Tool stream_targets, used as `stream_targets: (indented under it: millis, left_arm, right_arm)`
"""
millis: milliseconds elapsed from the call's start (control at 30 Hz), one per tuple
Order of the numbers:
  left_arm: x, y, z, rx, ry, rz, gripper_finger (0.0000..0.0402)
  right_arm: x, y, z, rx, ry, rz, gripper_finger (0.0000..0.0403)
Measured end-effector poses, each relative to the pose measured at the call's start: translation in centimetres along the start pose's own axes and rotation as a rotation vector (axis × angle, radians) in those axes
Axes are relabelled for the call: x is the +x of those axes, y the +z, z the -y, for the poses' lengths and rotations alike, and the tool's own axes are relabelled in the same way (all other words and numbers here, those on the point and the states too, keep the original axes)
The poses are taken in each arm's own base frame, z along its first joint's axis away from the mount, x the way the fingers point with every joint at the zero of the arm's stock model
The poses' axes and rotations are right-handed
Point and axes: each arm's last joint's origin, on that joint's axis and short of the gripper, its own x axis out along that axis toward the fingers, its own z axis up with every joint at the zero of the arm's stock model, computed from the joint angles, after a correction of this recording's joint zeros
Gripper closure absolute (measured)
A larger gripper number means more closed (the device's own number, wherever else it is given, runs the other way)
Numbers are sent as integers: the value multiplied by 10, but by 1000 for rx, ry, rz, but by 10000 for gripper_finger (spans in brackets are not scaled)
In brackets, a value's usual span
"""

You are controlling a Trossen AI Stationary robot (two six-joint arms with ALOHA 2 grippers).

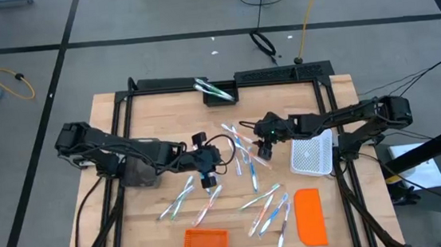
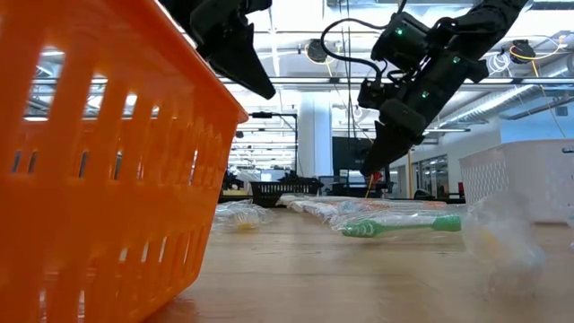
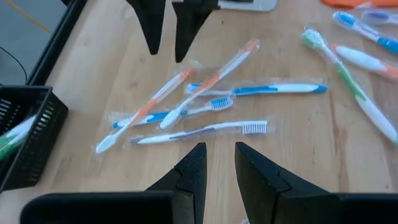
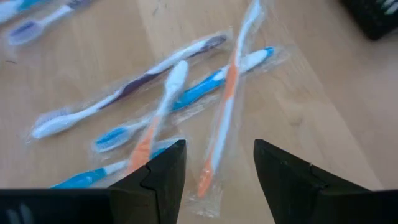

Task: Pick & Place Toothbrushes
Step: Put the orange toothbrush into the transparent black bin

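Note:
Wrapped toothbrushes (image 1: 243, 155) lie scattered flat on the wooden table, with more near the front (image 1: 268, 209) and left (image 1: 181, 200). My right gripper (image 1: 264, 145) is open and hangs low over the middle cluster. Its fingers stand either side of an orange-handled toothbrush (image 4: 219, 134) without touching it. My left gripper (image 1: 207, 175) is open by a narrow gap. It hovers above the table just short of the same cluster (image 3: 205, 106), touching nothing. In the low view the right gripper (image 2: 372, 170) points down near the tabletop, and a green toothbrush (image 2: 399, 226) lies in front.
A black bin (image 1: 219, 94) at the far edge holds a few toothbrushes. A white mesh basket (image 1: 313, 154) sits right of the cluster, a flat orange lid (image 1: 309, 216) near the front right, and an orange basket (image 1: 206, 246) at the near edge. Black frame rails border the table.

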Motion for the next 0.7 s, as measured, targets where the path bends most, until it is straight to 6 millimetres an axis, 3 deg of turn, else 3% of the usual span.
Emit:
stream_targets:
  millis: [533, 700]
  left_arm:
    - [0, 1, 0, 6, 0, 12, 316]
    - [0, 1, 0, 6, 0, 12, 316]
  right_arm:
    - [0, 0, 0, 0, -1, -1, 222]
    - [4, -9, 1, 8, 3, 23, 222]
